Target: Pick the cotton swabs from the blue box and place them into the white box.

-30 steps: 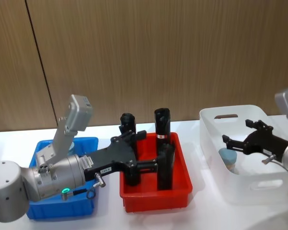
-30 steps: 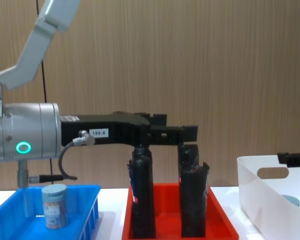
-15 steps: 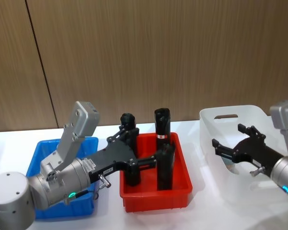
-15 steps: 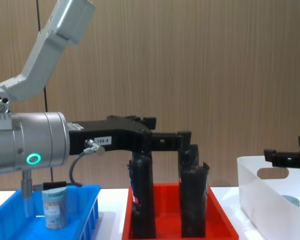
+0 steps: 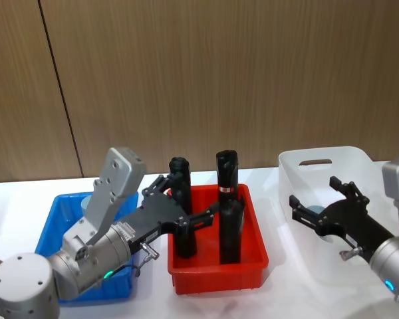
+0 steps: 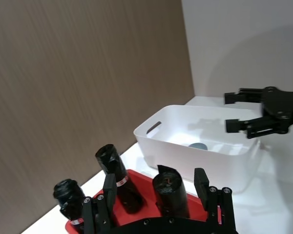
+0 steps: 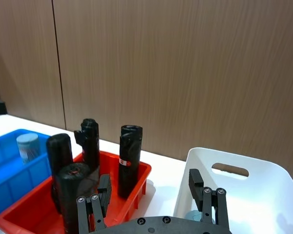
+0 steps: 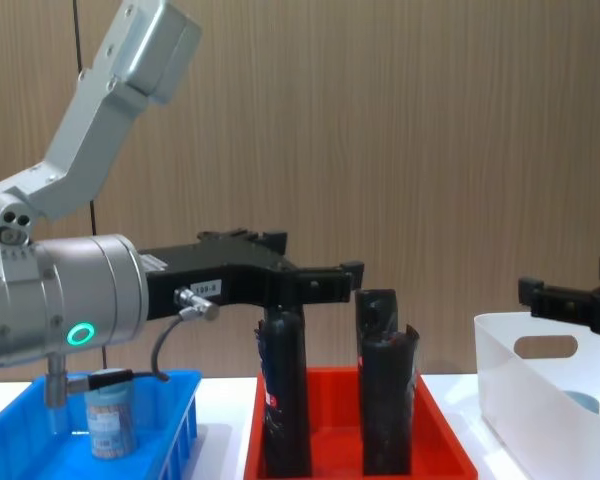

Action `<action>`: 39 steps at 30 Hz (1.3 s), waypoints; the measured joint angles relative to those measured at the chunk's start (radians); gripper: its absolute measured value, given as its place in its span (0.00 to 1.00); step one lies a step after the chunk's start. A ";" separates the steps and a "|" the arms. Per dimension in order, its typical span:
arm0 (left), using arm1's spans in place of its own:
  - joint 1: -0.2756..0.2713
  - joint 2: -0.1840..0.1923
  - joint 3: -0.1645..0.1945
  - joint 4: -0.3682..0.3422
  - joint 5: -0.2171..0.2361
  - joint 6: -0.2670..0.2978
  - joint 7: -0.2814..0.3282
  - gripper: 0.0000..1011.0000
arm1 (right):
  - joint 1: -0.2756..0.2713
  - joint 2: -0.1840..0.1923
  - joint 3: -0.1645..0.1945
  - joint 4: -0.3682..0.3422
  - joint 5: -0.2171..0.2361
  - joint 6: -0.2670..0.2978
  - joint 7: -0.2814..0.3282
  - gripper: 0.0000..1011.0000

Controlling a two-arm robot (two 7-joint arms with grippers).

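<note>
One tub of cotton swabs [image 8: 110, 415] stands upright in the blue box [image 8: 30, 420], also seen as the tub [image 7: 28, 146] in the right wrist view. Another tub [image 6: 198, 145] lies low inside the white box [image 6: 185, 141], its pale blue lid [image 8: 585, 400] just showing. My left gripper [image 5: 186, 198] hangs open and empty over the left side of the red tray, level with the black cylinders' tops [image 8: 320, 258]. My right gripper [image 5: 314, 191] is open and empty above the white box's [image 5: 319, 154] left part, clear of the tub [image 8: 568, 280].
A red tray [image 5: 216, 276] with several tall black cylinders [image 5: 227, 176] stands between the blue box [image 5: 60, 219] and the white box. A wooden wall runs behind the white table. Bare table lies in front of the trays.
My right gripper has risen out of the white box and drawn back, leaving the tub inside. My left gripper has pulled back a little toward the blue box, its arm sinking.
</note>
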 joint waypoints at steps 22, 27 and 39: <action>0.067 -0.002 0.028 -0.067 0.072 -0.046 0.277 0.99 | -0.114 -0.032 0.008 -0.131 0.003 -0.039 -0.103 0.99; 0.083 -0.002 0.036 -0.084 0.090 -0.057 0.348 0.99 | -0.114 -0.032 0.008 -0.131 0.003 -0.039 -0.103 0.99; 0.105 -0.002 0.045 -0.106 0.114 -0.073 0.438 0.99 | -0.114 -0.032 0.007 -0.131 0.003 -0.039 -0.103 0.99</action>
